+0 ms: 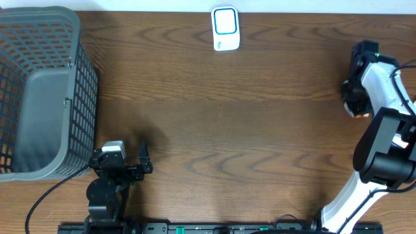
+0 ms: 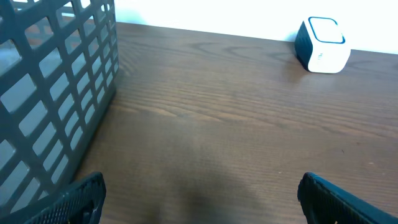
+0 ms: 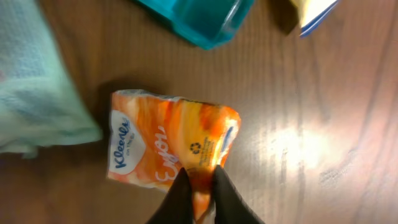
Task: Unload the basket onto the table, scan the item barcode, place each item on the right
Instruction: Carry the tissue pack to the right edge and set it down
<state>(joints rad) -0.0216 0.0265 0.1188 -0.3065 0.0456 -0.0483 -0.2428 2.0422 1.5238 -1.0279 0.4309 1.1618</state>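
The item is an orange Kleenex tissue pack (image 3: 160, 142), seen in the right wrist view just above the wooden table. My right gripper (image 3: 200, 178) is shut on the pack's near edge, which is pinched between the two black fingers. In the overhead view the right arm (image 1: 377, 78) reaches over the table's far right, and only a sliver of the orange pack (image 1: 357, 114) shows under it. The white and blue barcode scanner (image 1: 225, 29) stands at the back middle of the table, far from the pack. My left gripper (image 2: 202, 194) hangs open over bare wood with nothing between its fingers.
A grey mesh basket (image 1: 39, 91) fills the left side, close to the left gripper. Around the pack lie a teal container (image 3: 205, 18), a pale green cloth (image 3: 37, 87) and a yellow and blue item (image 3: 314, 11).
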